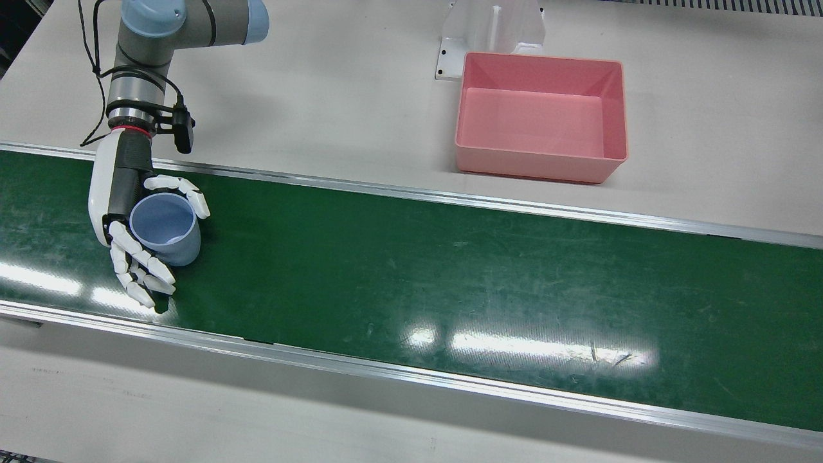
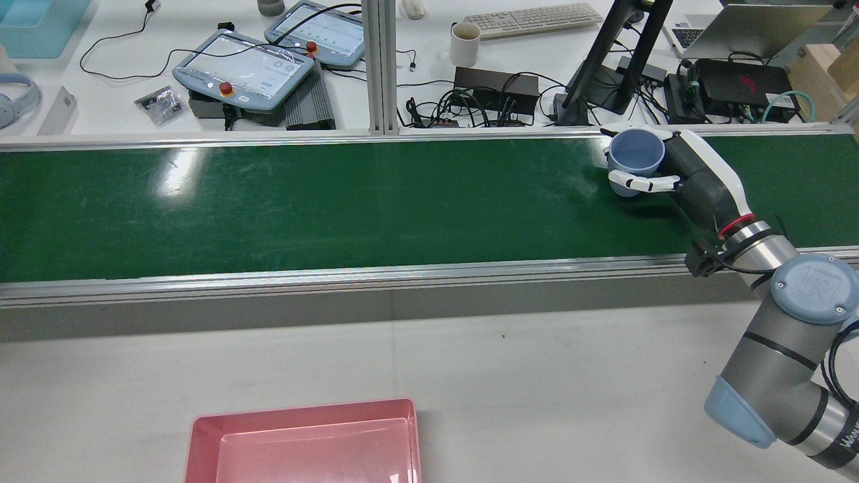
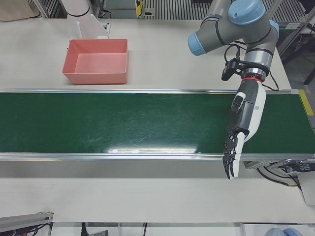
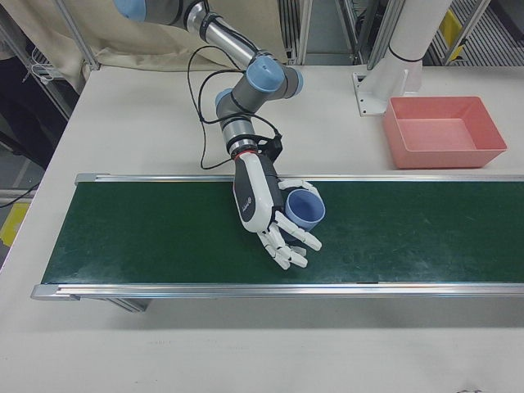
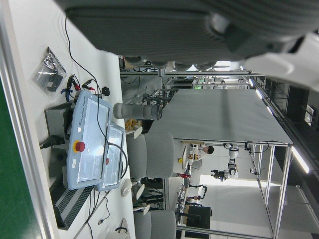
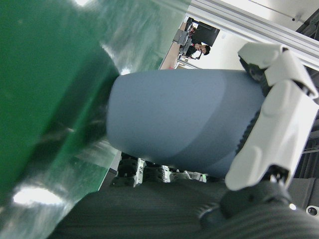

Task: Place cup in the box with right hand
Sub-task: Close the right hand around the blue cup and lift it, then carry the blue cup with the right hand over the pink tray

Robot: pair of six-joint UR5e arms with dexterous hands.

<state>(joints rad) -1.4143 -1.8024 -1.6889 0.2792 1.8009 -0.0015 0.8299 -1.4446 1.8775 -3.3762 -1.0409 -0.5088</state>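
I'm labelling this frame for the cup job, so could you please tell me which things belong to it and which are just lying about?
Part of the job:
- blue cup, upright on the green belt
- right hand, fingers curled around the cup
- pink box, empty

Just lying about:
- left hand, open over the belt
- teach pendants
- keyboard
- white mug

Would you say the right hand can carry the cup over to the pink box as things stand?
Probably yes: the right hand wraps the cup, and only bare green belt and table lie between it and the empty pink box.
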